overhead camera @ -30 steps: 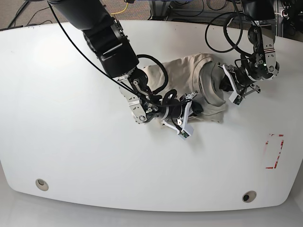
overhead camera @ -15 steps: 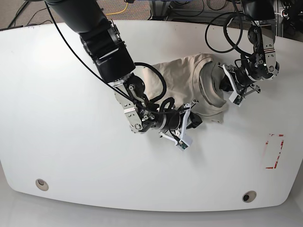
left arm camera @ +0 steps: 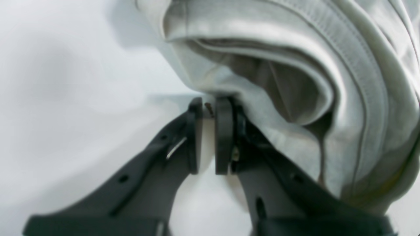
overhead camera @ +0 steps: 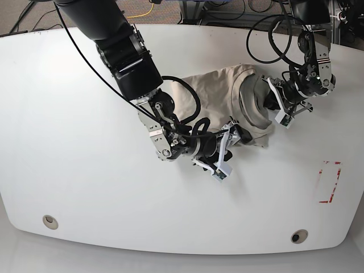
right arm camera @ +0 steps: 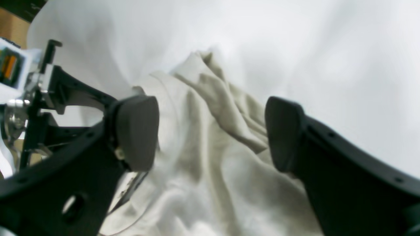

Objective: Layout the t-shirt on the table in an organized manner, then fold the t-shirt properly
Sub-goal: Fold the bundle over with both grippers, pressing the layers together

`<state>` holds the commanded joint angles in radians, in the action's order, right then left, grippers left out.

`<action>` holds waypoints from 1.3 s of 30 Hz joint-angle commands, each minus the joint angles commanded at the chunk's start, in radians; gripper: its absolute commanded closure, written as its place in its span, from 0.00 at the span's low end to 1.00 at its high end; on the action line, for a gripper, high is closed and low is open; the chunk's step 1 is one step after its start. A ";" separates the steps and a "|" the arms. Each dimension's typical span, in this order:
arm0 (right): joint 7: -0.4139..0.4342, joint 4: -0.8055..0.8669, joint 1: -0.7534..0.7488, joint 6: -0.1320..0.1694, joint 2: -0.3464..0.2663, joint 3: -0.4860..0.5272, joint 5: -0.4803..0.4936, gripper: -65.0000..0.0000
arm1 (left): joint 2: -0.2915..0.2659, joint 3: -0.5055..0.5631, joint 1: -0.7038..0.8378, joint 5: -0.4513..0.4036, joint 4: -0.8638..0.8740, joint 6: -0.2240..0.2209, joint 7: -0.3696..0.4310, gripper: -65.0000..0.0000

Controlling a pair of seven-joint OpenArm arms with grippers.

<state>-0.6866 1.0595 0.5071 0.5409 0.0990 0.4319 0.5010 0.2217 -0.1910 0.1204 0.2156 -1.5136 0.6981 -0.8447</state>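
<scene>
The beige t-shirt [overhead camera: 213, 91] lies bunched in a wrinkled heap right of the middle of the white table [overhead camera: 85, 170]. My left gripper [overhead camera: 268, 101] is at the heap's right side by the collar. In the left wrist view its fingers [left arm camera: 224, 137] are nearly closed beside the t-shirt's [left arm camera: 295, 49] edge, with no cloth between them. My right gripper [overhead camera: 240, 135] sits at the heap's lower edge. It is open in the right wrist view [right arm camera: 210, 131], its pads wide apart with folds of the t-shirt [right arm camera: 203, 157] between and beyond them.
A red tape rectangle [overhead camera: 330, 182] marks the table at the right. Two round grommet holes [overhead camera: 50, 220] [overhead camera: 299, 235] sit near the front edge. Cables hang over the back edge behind the arms.
My right gripper drew back down and left from the shirt, then opened at its lower edge. The left arm and the heap have stayed put.
</scene>
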 joint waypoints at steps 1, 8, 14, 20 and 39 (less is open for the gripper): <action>0.000 -0.002 -0.003 0.000 -0.002 0.002 0.000 0.28 | 0.000 0.000 0.000 0.000 0.000 0.000 0.000 0.92; 0.003 -0.005 -0.017 0.000 -0.034 0.109 -0.002 0.28 | 0.000 0.000 -0.002 0.000 0.000 0.000 0.000 0.92; 0.006 -0.005 -0.023 0.000 -0.044 0.137 -0.002 0.52 | 0.000 0.000 -0.002 0.000 0.000 0.000 0.000 0.92; 0.006 -0.005 -0.023 0.006 -0.060 0.137 -0.002 0.80 | 0.000 0.000 -0.002 0.000 -0.002 0.000 0.000 0.92; -0.002 0.026 0.028 -0.002 -0.064 0.041 0.000 1.00 | 0.000 0.000 0.003 0.000 -0.002 0.000 0.000 0.92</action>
<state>-0.6882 1.0856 0.5347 0.5393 0.0345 0.4733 0.5010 0.2217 -0.1910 0.1235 0.2156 -1.5152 0.6981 -0.8447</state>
